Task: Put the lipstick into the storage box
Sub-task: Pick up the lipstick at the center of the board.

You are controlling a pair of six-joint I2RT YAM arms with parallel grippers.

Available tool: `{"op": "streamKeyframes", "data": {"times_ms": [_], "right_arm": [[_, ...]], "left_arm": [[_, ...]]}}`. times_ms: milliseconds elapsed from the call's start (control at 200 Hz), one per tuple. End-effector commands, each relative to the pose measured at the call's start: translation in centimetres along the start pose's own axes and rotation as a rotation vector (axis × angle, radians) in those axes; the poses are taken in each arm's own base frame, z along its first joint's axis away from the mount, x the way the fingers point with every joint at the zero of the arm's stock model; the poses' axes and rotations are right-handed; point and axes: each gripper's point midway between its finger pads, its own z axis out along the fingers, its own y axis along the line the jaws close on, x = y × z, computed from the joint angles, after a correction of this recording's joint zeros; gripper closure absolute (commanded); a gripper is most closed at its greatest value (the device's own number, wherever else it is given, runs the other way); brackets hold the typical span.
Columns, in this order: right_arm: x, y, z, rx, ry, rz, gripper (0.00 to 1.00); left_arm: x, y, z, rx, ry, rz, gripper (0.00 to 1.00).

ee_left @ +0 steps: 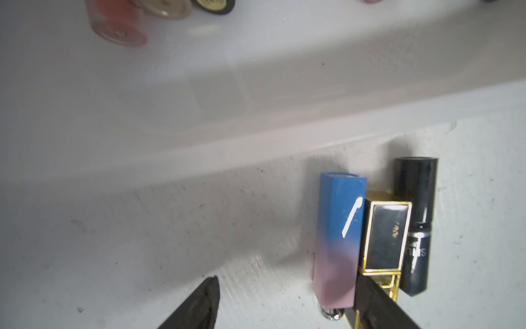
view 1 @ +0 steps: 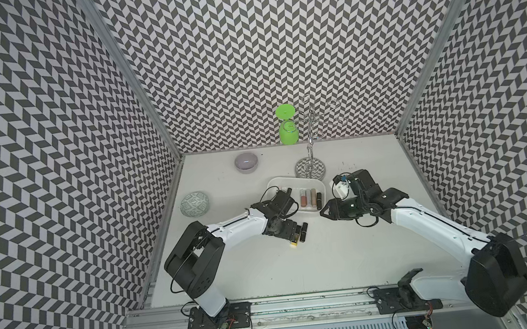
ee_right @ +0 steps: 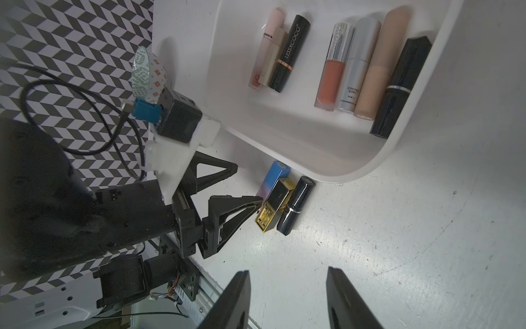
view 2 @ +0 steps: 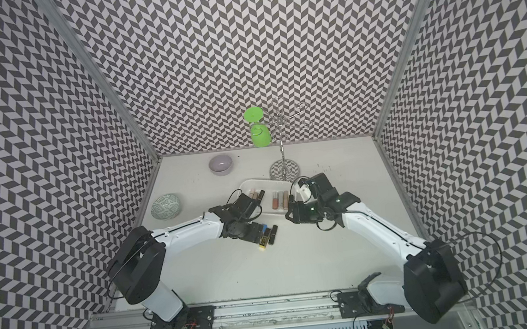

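Three lipsticks lie side by side on the table just outside the white storage box: a blue-and-pink one, a gold-and-black one and a black one. My left gripper is open at their near ends. The blue-and-pink lipstick lies between its fingers, against one finger, with a gap to the other. Several lipsticks lie inside the box. My right gripper hovers open and holds nothing, beside the box's right end.
A round grey bowl stands at the back left and a green-patterned plate by the left wall. A metal hook stand rises just behind the box, with a green object at the back wall.
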Motion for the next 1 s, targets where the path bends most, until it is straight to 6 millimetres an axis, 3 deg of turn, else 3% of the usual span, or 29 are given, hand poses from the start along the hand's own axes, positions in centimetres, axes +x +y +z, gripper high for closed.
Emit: {"op": "streamKeyframes", "data": {"times_ms": [0,381,476,736,996], "right_arm": [[-0.3,0.4,0.1,-0.022,-0.016,-0.014,0.52],[0.0,0.2,0.5,-0.026,-0.009,-0.011,0.52],[-0.2,0.3,0.4,-0.028,-0.012,-0.014,0.52],[-0.3,0.5,0.4,-0.028,-0.011,-0.019,0.52],[-0.5,0.5,0.3,-0.025,-0.014,-0.021,0.52]], "left_arm": [[0.6,0.3,0.7,-0.019,0.030,0.016,0.21],[0.7,-1.2,1.3,-0.011,0.046,0.055,0.22],[1.0,-1.1,1.7,-0.015,0.057,0.064,0.31],[0.9,-1.0,2.5,-0.016,0.068,0.075,0.36],[1.0,-1.2,2.9,0.003,0.084,0.078,0.55]]}}
